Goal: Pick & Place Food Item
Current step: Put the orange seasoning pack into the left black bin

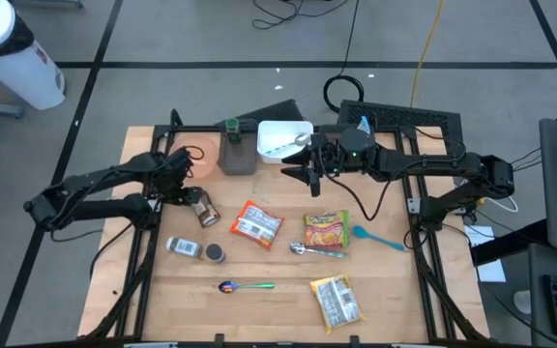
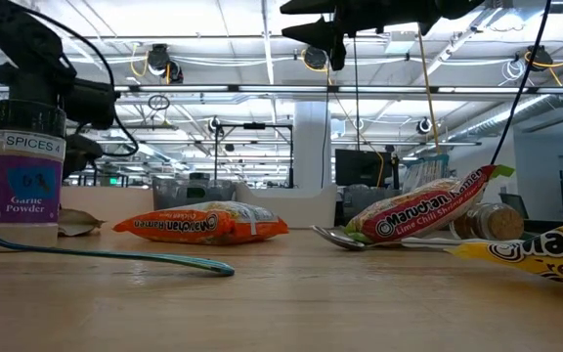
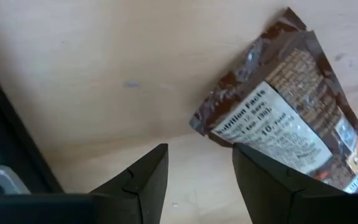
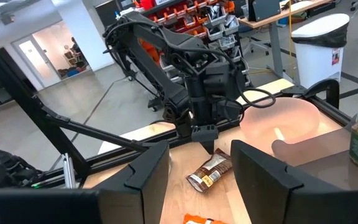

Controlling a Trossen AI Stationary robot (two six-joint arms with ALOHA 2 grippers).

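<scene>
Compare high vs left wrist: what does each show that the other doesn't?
High only: the right gripper open beside the white bin, three ramen packs, a teal spoon, a spice jar, and a green-lidded jar.
Left wrist only: the nutrition label on the brown packet, and the left gripper's open fingers up close, nothing between them.
Both: the brown packet, the wooden table, and the left gripper just short of the packet.
</scene>
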